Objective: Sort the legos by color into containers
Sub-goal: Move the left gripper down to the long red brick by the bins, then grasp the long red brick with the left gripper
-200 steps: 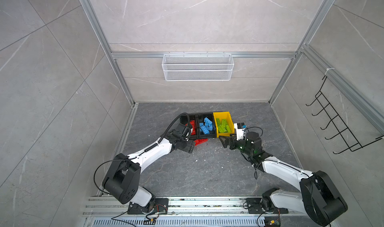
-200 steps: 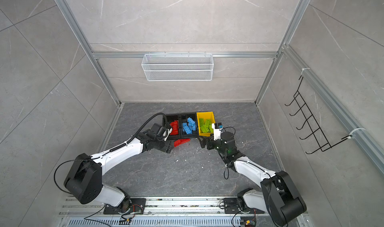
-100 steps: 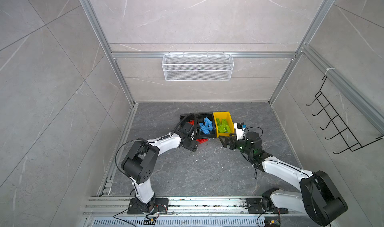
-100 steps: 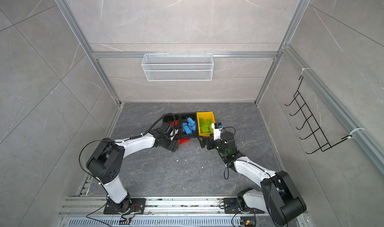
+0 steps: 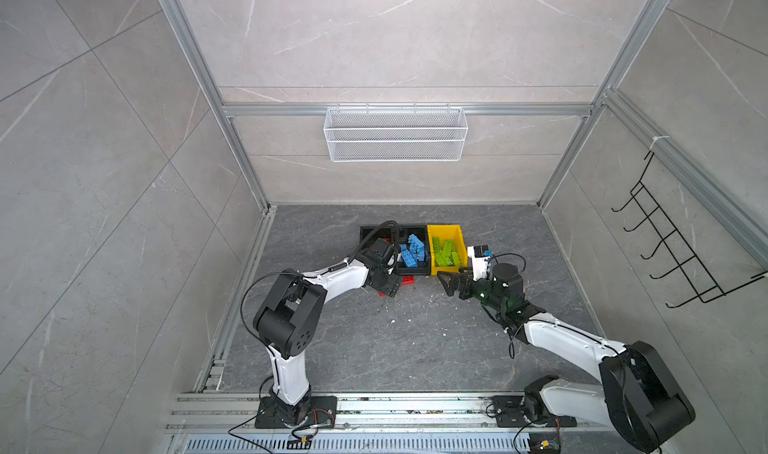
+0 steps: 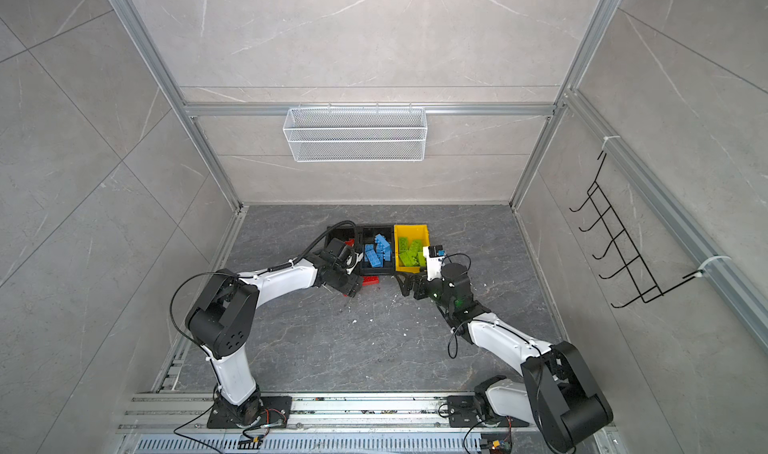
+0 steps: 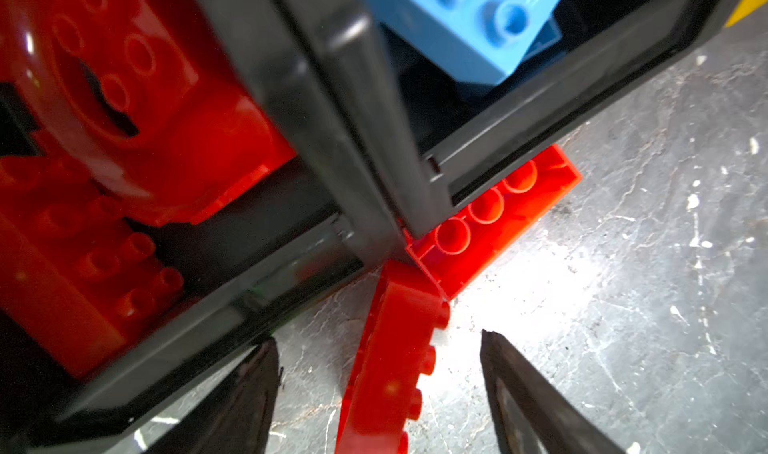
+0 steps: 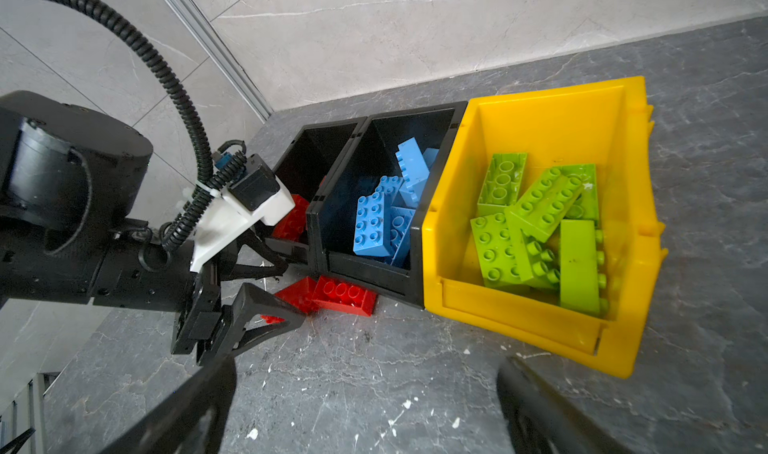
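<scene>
**Two red bricks loose in front of three filled bins**

On the left, the left gripper (image 7: 382,393) sits low over the floor (image 7: 644,306) with its jaws parted. One red brick on edge (image 7: 395,356), studs pointing sideways, lies between the two fingers with a gap on either side, so nothing is gripped. Its far end touches a corner of a second, upturned red brick (image 7: 494,219). That one lies hollow side up against the front of the middle black bin (image 8: 374,275). Two bricks lie outside the containers, both red.

Three bins stand touching in one row. The left black bin (image 8: 320,140) holds red pieces: a red arch piece (image 7: 199,148) and at least one studded brick. The arm hides the rest, so that count cannot be told. The middle black bin holds blue bricks (image 8: 372,227), at least four in a heap. The yellow bin (image 8: 519,323) holds green bricks (image 8: 544,206), six that can be counted, piled loosely.

On the right, the right gripper (image 5: 444,283) hovers just in front of the yellow bin, its jaws spread wide and empty.
</scene>
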You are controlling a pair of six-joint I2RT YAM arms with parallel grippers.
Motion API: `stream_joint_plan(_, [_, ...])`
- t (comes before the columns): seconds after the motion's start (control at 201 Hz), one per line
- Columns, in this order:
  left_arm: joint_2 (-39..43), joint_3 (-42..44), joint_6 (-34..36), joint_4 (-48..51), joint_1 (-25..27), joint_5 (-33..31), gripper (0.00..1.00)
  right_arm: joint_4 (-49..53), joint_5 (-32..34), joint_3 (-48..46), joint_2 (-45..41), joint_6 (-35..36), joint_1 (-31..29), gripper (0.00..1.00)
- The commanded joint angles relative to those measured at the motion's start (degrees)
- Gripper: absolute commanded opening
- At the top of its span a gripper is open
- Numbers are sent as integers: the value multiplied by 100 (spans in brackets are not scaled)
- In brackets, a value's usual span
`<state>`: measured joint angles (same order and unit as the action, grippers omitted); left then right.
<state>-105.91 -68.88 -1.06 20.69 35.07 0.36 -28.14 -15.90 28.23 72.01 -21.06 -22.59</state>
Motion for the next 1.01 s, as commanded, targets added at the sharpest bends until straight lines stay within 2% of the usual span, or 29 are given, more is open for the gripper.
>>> stream_joint_plan(0.0, [-86,-240,179,36,65,187,72,-40,-47,130,-49,-39,-4,100])
stream_joint_plan(0.139, [-85,-186,141,74,158,326,57,-29,-45,124,-64,-38,-9,100])
stream_joint_plan(0.229, [-86,-143,102,145,252,296,53,-27,-46,139,-56,-39,-9,100])
stream_joint_plan(0.433, [-140,-49,14,278,292,-278,55,-25,-69,142,-42,-49,-9,100])
stream_joint_plan(0.672, [-176,-59,-13,331,284,-453,58,-23,-81,161,9,-47,-10,100])
stream_joint_plan(0.781, [-195,-34,-121,390,289,-758,57,-29,-82,165,17,-57,-9,100])
stream_joint_plan(1.005, [-114,138,-206,365,281,-804,52,-42,-103,162,23,-67,-9,100])
